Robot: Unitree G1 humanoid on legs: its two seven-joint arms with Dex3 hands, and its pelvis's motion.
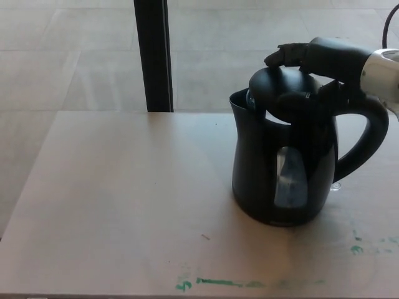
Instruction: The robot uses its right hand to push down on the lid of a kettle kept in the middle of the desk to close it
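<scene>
One robot hand (pixel 315 56), fingers spread and grasping nothing, is pressing the lid (pixel 283 90); off-centre pressure could be tipping the kettle (pixel 280 168) across the bench (pixel 124 199).

A single head-mounted view looks down and forward over a pale wooden surface (pixel 124 199). It sits close, near the front edge, facing a tiled floor (pixel 75 56) and dark vertical post (pixel 153 55) beyond.
</scene>
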